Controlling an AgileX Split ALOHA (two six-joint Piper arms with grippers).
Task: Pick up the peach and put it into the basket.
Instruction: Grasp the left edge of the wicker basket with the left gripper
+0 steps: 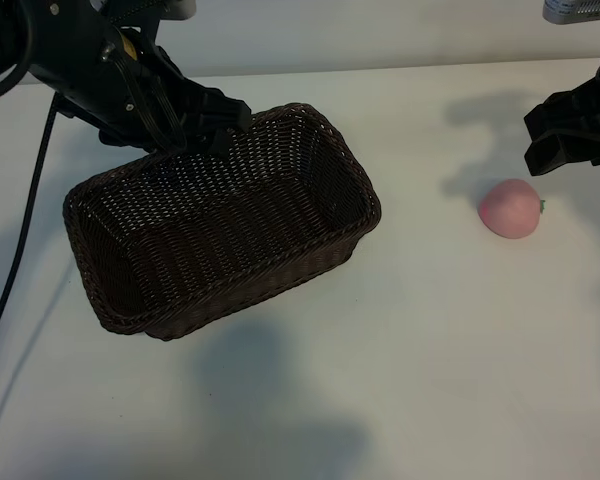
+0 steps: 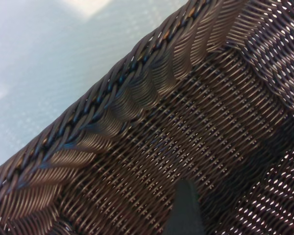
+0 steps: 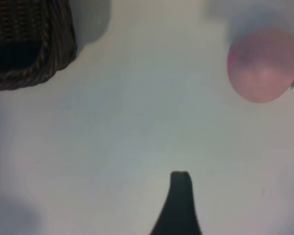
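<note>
The pink peach point(image 1: 510, 208) lies on the white table at the right, well apart from the basket; the right wrist view shows the peach point(image 3: 262, 66) with its green stem tip. Just above and behind it, at the frame's right edge, hangs my right gripper point(image 1: 555, 150), open and not touching it; one dark finger point(image 3: 180, 196) shows over bare table. The dark brown wicker basket point(image 1: 240, 280) sits left of centre and holds nothing. My left gripper point(image 1: 205, 135) hovers open over its far rim, one finger point(image 2: 186, 210) over the woven inside near the braided rim point(image 2: 112, 93).
White table point(image 1: 430, 350) spreads in front of and between the basket and the peach. A black cable point(image 1: 25, 220) hangs down at the left of the basket. A corner of the basket point(image 3: 34, 68) shows in the right wrist view.
</note>
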